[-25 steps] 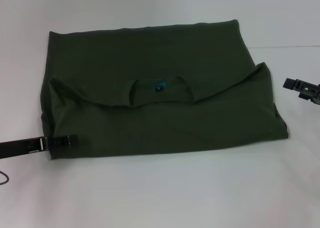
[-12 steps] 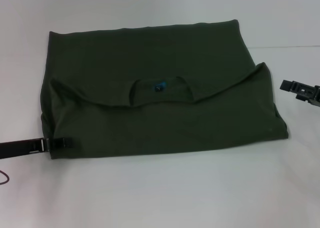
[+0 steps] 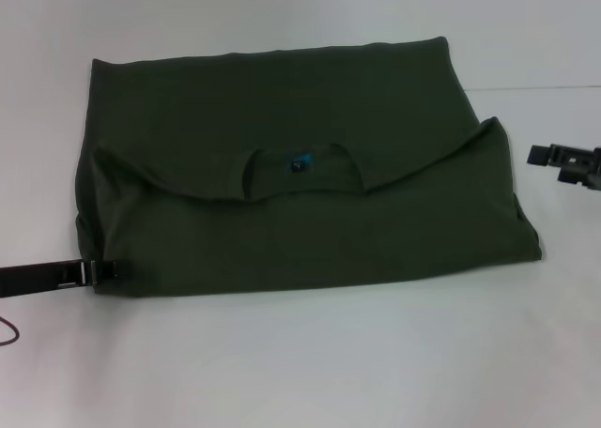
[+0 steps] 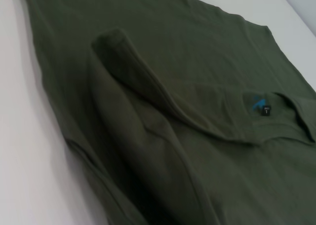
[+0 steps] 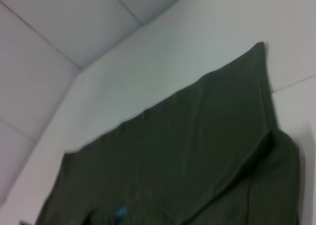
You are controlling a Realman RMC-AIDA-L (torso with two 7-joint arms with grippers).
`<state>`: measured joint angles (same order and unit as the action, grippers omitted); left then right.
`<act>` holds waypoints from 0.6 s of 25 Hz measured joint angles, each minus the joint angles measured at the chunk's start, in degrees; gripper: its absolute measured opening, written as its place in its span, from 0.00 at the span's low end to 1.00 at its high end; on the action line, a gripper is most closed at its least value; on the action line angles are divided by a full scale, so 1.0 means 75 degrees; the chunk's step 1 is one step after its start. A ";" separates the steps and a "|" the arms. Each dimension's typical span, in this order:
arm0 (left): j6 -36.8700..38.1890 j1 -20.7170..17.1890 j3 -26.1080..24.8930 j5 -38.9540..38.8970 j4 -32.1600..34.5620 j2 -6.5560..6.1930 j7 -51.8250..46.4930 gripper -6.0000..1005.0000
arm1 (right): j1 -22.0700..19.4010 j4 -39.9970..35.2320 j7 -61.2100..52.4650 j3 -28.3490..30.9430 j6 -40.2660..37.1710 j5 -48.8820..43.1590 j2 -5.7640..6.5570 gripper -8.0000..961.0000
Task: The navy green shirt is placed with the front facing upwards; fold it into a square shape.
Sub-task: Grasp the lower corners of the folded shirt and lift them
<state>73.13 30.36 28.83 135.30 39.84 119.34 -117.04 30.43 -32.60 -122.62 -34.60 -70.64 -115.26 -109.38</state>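
The olive green shirt [image 3: 300,118] lies on the white table, its near part folded over the far part into a wide rectangle. The round collar with a small blue-and-black label [image 3: 299,161] shows in the middle, and no lettering is visible. The left wrist view shows the shirt [image 4: 173,111], its folded edge and the label [image 4: 260,104] from close by. Low on the table, my left gripper [image 3: 105,271] is at the shirt's near left corner. My right gripper [image 3: 554,156] hovers just off the shirt's right edge, apart from it. The right wrist view shows the shirt [image 5: 197,151] from that side.
White table [image 3: 329,362] surrounds the shirt, with a wide bare strip in front. A thin dark cable loop [image 3: 7,332] lies at the near left edge. The right wrist view shows pale wall panels [image 5: 59,32] behind the table.
My left gripper has nearly closed at the shirt's near left corner. The right gripper shifted slightly beside the right edge. The shirt has stayed as it was.
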 joint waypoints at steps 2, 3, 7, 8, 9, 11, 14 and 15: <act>0.0016 0.0014 0.0000 0.0041 0.0013 -0.0008 -0.0011 0.07 | 0.0119 -0.0504 -0.0928 -0.0482 -0.0186 -0.0439 0.0214 0.94; 0.0018 0.0023 0.0000 0.0060 0.0017 -0.0012 -0.0024 0.07 | 0.0216 -0.0681 -0.1376 -0.0635 -0.0284 -0.0747 0.0314 0.94; 0.0038 0.0031 0.0000 0.0072 0.0021 -0.0023 -0.0036 0.06 | 0.0836 -0.0936 -0.2934 -0.0845 -0.0743 -0.2280 0.0725 0.94; 0.0043 0.0033 0.0000 0.0074 0.0021 -0.0023 -0.0035 0.06 | 0.0974 -0.0921 -0.3121 -0.0835 -0.0813 -0.2614 0.0778 0.94; 0.0045 0.0037 -0.0001 0.0075 0.0021 -0.0024 -0.0035 0.06 | 0.1127 -0.0912 -0.3292 -0.0820 -0.0884 -0.2975 0.0816 0.94; 0.0063 0.0051 -0.0001 0.0076 0.0019 -0.0024 -0.0040 0.06 | 0.1382 -0.0912 -0.3532 -0.0808 -0.0985 -0.3641 0.0792 0.94; 0.0151 0.0054 -0.0004 0.0077 0.0031 -0.0023 -0.0051 0.06 | 0.1620 -0.0750 -0.3662 -0.0847 -0.1007 -0.4179 0.0688 0.94; 0.0185 0.0054 -0.0014 0.0077 0.0037 -0.0023 -0.0053 0.06 | 0.1656 -0.0656 -0.3664 -0.0865 -0.0986 -0.4240 0.0647 0.94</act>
<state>74.51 30.77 28.73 135.88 40.11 119.17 -117.44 42.85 -37.52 -150.10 -41.08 -78.03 -147.06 -104.53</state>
